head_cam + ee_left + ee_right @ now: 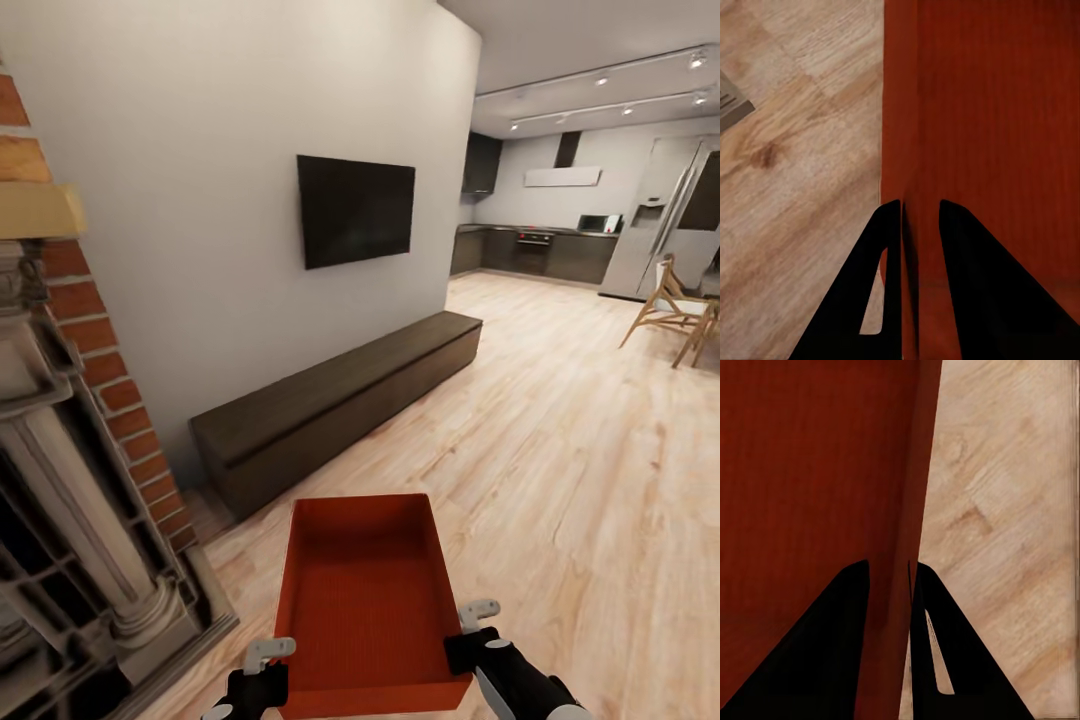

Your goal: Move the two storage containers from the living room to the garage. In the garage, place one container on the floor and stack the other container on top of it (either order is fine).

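Head view: the robot stands on the light plank floor (560, 470) of the living room, carrying one orange-red storage container (365, 590) out in front of its trunk. Taking the long dark cabinet (340, 400) as the landmark, the container hangs in the air just short of the cabinet's near end. The brick fireplace (90, 400) rises off that end. The black TV (355, 210) hangs on the wall above the cabinet, and a kitchen opens beyond its far end.

The left gripper (919, 225) pinches the container's left side wall, one finger inside and one outside, closed tight on the plastic. The right gripper (889, 585) does the same on the opposite wall. From where I stand, that two-sided hold makes sense: the container is wide and shallow, and gripping both walls keeps it level while the base rolls.

The wrist views show plank flooring below, so I'd say the haul to the garage is barely begun.
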### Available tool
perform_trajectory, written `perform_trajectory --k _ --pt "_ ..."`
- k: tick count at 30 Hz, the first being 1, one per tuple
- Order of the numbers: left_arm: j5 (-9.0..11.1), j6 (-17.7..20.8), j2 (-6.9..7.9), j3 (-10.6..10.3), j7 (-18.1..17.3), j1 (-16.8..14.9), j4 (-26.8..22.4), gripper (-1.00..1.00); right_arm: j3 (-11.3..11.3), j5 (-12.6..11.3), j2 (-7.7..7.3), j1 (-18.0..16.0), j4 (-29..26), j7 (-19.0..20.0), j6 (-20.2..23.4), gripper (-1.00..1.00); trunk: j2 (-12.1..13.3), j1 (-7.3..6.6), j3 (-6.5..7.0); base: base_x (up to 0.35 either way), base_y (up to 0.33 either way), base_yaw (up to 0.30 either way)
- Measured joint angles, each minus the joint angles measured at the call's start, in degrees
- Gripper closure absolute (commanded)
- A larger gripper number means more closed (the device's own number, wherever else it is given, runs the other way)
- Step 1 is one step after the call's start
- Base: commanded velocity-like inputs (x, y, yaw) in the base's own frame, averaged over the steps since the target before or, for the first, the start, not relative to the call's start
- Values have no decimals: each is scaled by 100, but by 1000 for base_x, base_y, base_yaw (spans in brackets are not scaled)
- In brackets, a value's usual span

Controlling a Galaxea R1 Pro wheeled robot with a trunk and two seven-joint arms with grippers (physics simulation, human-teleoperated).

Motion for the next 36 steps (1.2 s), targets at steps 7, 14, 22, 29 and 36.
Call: perform_trajectory --k 7,14,22,29,36 --pt "-1 0 1 -1 0 -1 2 100 -1 -1 0 1 3 -1 -2 100 0 -2 0 277 0 -285" --pt "0 0 1 -3 0 -1 2 100 -7 4 1 2 2 0 -3 100 0 -2 0 335 0 -285" --pt "-3 1 -2 5 1 0 0 100 -17 20 1 1 -7 6 8 100 0 -2 0 342 0 -175" --pt "-6 1 -5 14 1 0 5 100 -25 36 -1 0 -12 12 20 100 0 -2 0 343 0 -19" --pt "-7 0 -3 18 -1 -1 16 100 -27 44 3 -1 -10 9 29 100 0 -2 0 343 0 -107"
